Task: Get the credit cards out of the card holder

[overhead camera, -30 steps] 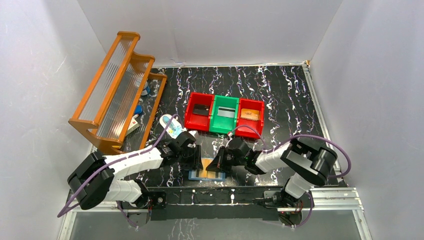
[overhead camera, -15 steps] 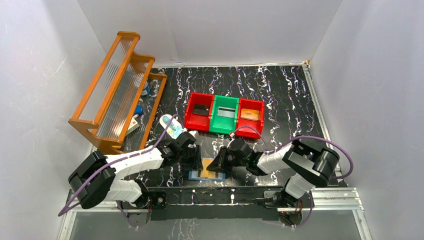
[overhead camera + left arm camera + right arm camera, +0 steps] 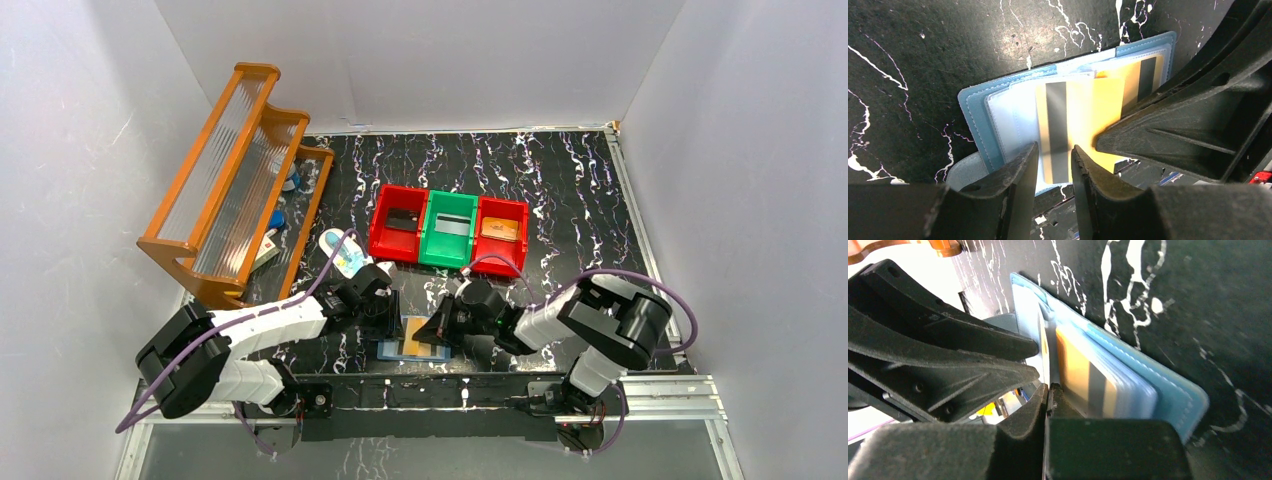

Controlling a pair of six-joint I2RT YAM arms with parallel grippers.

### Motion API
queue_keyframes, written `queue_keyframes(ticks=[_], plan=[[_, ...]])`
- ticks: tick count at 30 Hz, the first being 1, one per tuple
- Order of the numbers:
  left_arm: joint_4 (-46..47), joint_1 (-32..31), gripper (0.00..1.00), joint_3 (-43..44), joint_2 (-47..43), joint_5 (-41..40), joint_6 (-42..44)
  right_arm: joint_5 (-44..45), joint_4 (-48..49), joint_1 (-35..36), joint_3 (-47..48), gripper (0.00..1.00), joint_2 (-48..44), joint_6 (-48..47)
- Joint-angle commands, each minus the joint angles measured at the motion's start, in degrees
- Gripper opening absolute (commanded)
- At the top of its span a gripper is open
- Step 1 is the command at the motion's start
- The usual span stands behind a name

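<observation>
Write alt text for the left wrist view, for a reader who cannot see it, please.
A tan-orange card with a dark stripe sticks out of an open blue card holder on a black marbled table. The left tool hovers over the card's lower end, fingers apart; the shut right tool reaches in from the right, its tip at the card.

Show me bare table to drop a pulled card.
Free: strip between bins and back wall; stretch from bins to the right rail. Crowded: near edge, where left gripper and right gripper meet over the wallet, and beside the rack.
</observation>
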Motion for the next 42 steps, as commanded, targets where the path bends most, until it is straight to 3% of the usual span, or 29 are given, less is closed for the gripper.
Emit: queue_keyframes(ticks=[1,11,20,25,33,42], plan=[[-6.33,-0.15,0.30,-2.81,1.06,-4.60,1.16,2.43,-0.32,0.05,-3.60,0.03,-4.07,-0.74],[-7.88,-0.09,0.30,-2.53,0.52,-5.93,1.25,2.92,-6.75,-0.65,-3.68,0.04,-9.91,-3.05],[-8.76,-0.20,0.48,3.14,-8.30,-2.19,1.72,0.80,-9.44,-0.57,3.10,0.04,-3.82,-4.18],[-3.60,-0.23,0.52,2.34,-9.21,3.41,2.82,0.34,-8.55,-0.59,3.73,0.04,-1.57,-4.00],[1.71,-0.19,0.44,-1.98,-1.01,5.99,1.03,0.28,-6.46,-0.58,2.49,0.05,-1.27,-3.18],[1.23,-0.18,0.30,-4.86,-0.15,3.67,-0.11,-0.17,-2.68,-0.53,2.02,0.15,-0.66,-1.69]])
